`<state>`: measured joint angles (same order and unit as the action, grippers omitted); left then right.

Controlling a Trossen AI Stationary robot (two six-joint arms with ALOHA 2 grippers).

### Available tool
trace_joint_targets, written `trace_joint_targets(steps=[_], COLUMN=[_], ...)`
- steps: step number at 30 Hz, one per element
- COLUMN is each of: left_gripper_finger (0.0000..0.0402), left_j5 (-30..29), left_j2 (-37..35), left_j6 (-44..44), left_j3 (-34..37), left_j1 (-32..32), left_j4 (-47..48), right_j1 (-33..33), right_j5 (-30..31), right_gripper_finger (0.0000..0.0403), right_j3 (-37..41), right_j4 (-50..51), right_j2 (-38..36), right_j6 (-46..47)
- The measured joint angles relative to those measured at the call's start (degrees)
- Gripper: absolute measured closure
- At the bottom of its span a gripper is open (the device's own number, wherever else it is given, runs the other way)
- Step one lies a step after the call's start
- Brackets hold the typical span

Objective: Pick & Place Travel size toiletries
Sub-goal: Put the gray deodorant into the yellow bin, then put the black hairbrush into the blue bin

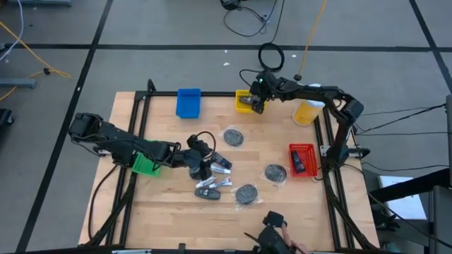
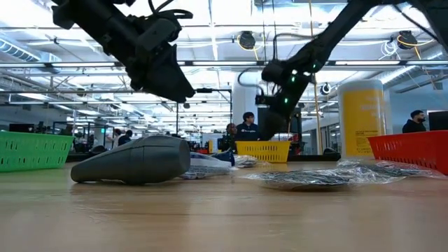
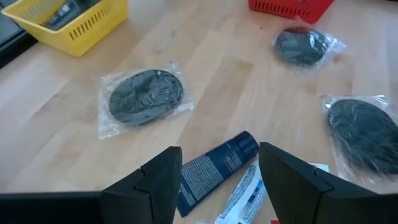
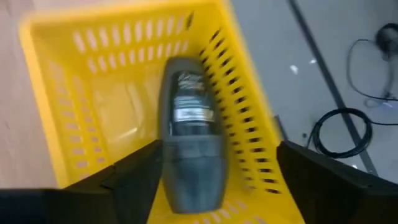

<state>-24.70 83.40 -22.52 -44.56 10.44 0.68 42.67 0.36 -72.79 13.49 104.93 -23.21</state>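
Note:
My left gripper (image 3: 221, 155) (image 1: 205, 164) hangs open and empty above a pile of travel size toiletries: a dark blue tube (image 3: 214, 169), slim silver tubes (image 1: 224, 182) and a dark oblong bottle (image 2: 136, 161) lying on its side. Three grey discs in clear wrap (image 1: 233, 137) (image 1: 275, 172) (image 1: 246, 193) lie flat on the table. My right gripper (image 4: 217, 155) (image 1: 252, 104) stands open over the yellow tray (image 4: 74, 87) at the far edge. A dark grey bottle (image 4: 189, 124) lies in that tray between the fingers. My right gripper slants down from above over the dark grey bottle, which lies along the yellow tray's floor. One finger (image 4: 134, 180) shows right beside the bottle's side. I cannot tell whether it touches. The other finger stands well apart from it.
A blue tray (image 1: 188, 102) sits at the far edge, a green tray (image 1: 146, 166) at the left and a red tray (image 1: 302, 149) with a dark item at the right. A tall yellow bottle (image 1: 307, 111) stands near the right arm. People show in the room beyond.

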Motion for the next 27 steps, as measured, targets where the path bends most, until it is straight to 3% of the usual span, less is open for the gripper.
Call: trace_joint_targets(steps=[7, 10, 14, 20, 23, 27], left_gripper_finger=[0.0192, 0.0192, 0.0192, 0.0192, 0.0192, 0.0192], left_j5=[1.38, 1.66, 3.8, 6.96, 7.0, 12.28], left_j2=[0.0, 0.08, 0.92, 1.66, 3.39, 7.51], left_j6=[4.64, 5.99, 7.87, 13.02, 15.92, 17.15], left_j3=[0.0, 0.0, 0.0, 0.0, -0.04, -0.95], left_j1=[-2.19, -2.21, -3.83, -6.75, -8.06, -11.24], left_j4=[-2.36, -2.9, -7.06, -13.6, -19.92, -23.53], right_j1=[-9.49, -17.92, -30.26, -46.13, -52.25, -59.41], right_j5=[4.13, 4.9, 11.77, 18.87, 21.28, 29.02], right_gripper_finger=[0.0073, 0.0078, 0.0087, 0.0099, 0.0108, 0.012], right_j3=[4.58, 12.15, 25.83, 40.35, 43.58, 44.74], right_j4=[1.24, -5.13, -17.52, -35.19, -39.49, -40.14], right_j2=[-13.46, -19.19, -24.26, -25.41, -24.78, -23.41], right_j6=[9.43, 11.97, 18.36, 30.75, 36.18, 39.27])
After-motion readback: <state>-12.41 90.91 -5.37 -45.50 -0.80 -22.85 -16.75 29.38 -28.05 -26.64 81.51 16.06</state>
